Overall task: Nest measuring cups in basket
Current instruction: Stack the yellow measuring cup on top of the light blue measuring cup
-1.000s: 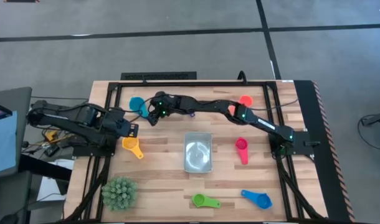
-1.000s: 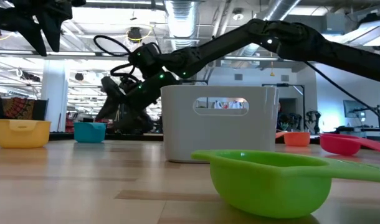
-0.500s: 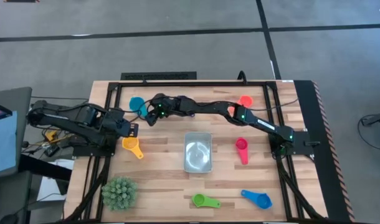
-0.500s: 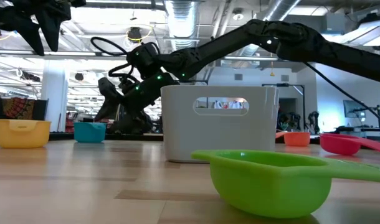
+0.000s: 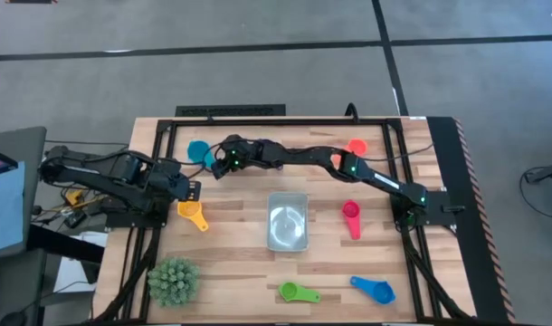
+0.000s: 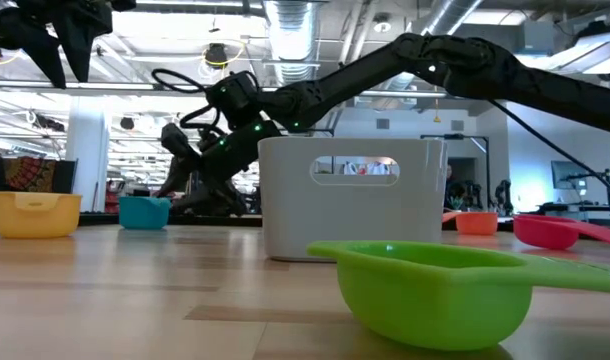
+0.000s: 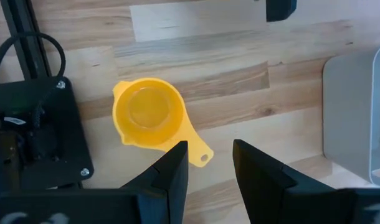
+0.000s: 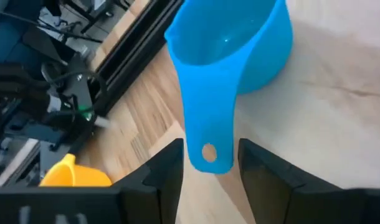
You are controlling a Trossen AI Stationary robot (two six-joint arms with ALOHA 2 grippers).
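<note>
- The right gripper [image 8: 205, 163] has its fingers apart, one on each side of the flat handle of the teal plastic measuring cup [image 8: 230, 68], at the table's far left.
- Its bowl is round and deep.
- The handle's end has a small hole.
- The left gripper [image 7: 207, 163] hangs with fingers apart over the yellow plastic cup [image 7: 154, 119].

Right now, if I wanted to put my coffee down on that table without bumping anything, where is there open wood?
The widest bare wood lies between the grey basket and the spiky green ball, and between the basket and the pink cup. The far edge is crowded: the right pincer sits at the teal cup, the left pincer above the yellow cup.
</note>
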